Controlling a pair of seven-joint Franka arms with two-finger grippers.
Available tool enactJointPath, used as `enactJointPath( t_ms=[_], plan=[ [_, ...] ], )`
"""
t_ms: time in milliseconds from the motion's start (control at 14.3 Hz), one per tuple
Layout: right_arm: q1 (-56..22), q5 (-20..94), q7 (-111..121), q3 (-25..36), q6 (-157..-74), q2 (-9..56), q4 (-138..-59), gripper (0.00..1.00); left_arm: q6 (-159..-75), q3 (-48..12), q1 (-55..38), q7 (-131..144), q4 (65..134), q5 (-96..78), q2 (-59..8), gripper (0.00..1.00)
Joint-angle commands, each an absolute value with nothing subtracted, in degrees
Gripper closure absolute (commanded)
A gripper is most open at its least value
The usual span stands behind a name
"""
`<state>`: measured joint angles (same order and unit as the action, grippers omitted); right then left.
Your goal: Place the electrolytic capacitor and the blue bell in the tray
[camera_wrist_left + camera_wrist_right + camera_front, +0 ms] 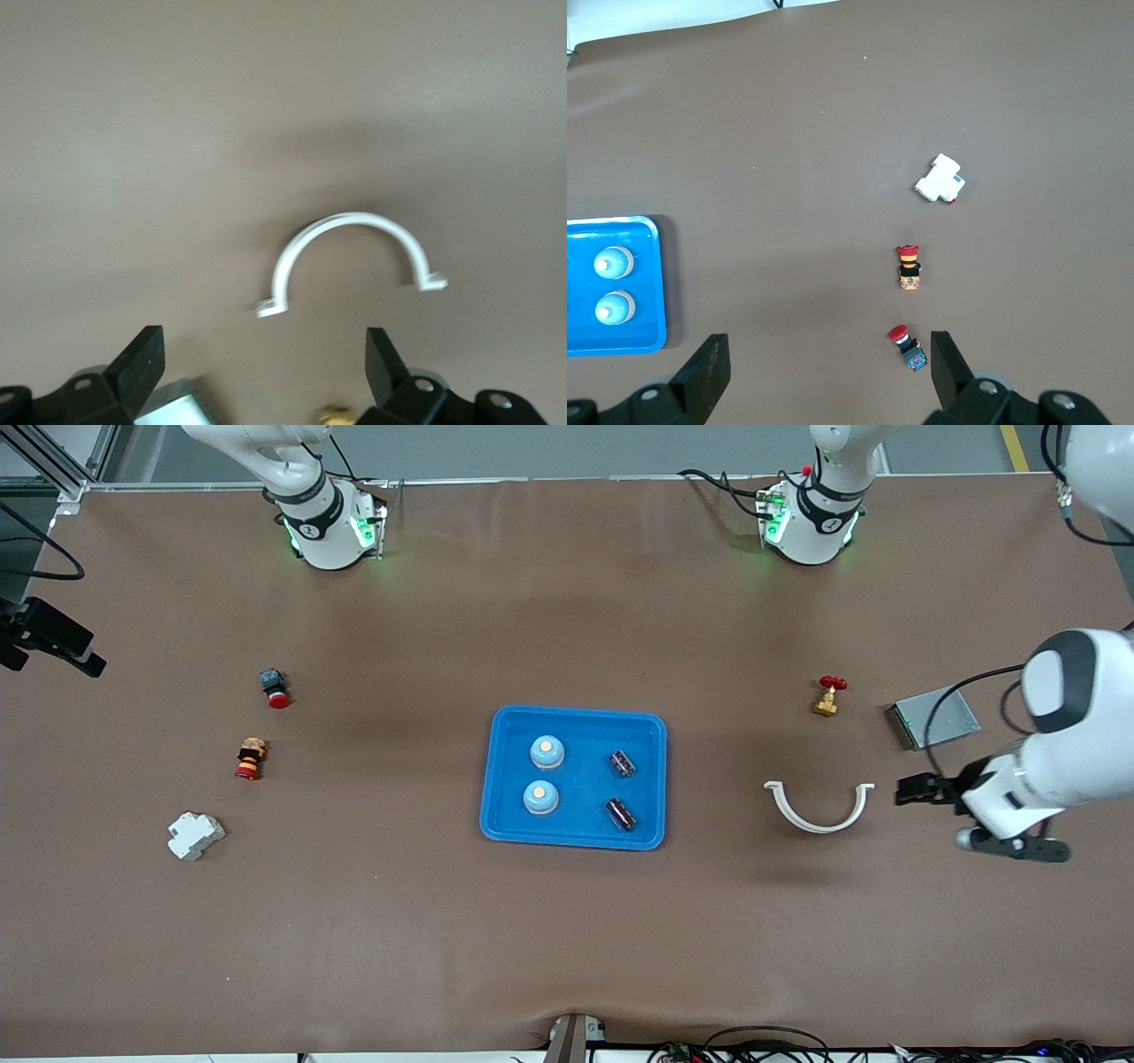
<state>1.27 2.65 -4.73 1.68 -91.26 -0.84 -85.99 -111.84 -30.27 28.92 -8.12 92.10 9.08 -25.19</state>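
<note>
Two blue bells (547, 752) and two capacitors (621, 763) lie in the tray (505, 828) mid-table. The front view and its wrist camera show the right gripper (829, 372), jaws wide. At the left arm's end, the left gripper (264, 363) gapes over a white clamp (354, 257).

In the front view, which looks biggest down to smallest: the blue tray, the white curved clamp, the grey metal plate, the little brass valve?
1. Blue tray
2. White curved clamp and grey metal plate: look alike in extent, too close to rank
3. Brass valve
</note>
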Motion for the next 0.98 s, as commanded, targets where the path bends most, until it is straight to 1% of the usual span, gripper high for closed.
enactJointPath(
  t_ms=[0, 280, 490, 630, 769, 909],
  plan=[
    [1.14, 3.16, -5.80, 1.67, -90.88, -0.62, -85.08, 0.00, -107.95, -31.03, 30.06, -10.37, 91.42, 8.26, -21.71, 0.00],
    [1.06, 2.55, -5.54, 1.58, -90.18, -0.62, -85.17, 0.00, -100.12, -31.20, 29.88, -9.67, 86.06, 8.17, -19.69, 0.00],
    [0.70, 2.29, -5.01, 1.58, -88.60, -0.62, -85.25, 0.00, -95.90, -32.78, 29.80, -9.49, 81.57, 8.35, -19.69, 0.00],
    [0.70, 1.85, -4.66, 1.58, -87.98, -0.62, -85.25, 0.00, -94.67, -33.05, 29.88, -9.58, 81.30, 8.18, -19.43, 0.00],
    [-0.70, -0.95, -2.83, 1.58, -86.84, -0.62, -85.34, 0.00, -94.13, -33.40, 29.80, -8.62, 81.30, 8.00, -16.88, 0.00],
    [-1.05, -2.37, -0.97, 1.58, -85.09, -0.53, -85.43, 0.00, -94.04, -33.49, 29.27, -3.98, 81.30, 8.26, -16.09, 0.00]
  ],
)
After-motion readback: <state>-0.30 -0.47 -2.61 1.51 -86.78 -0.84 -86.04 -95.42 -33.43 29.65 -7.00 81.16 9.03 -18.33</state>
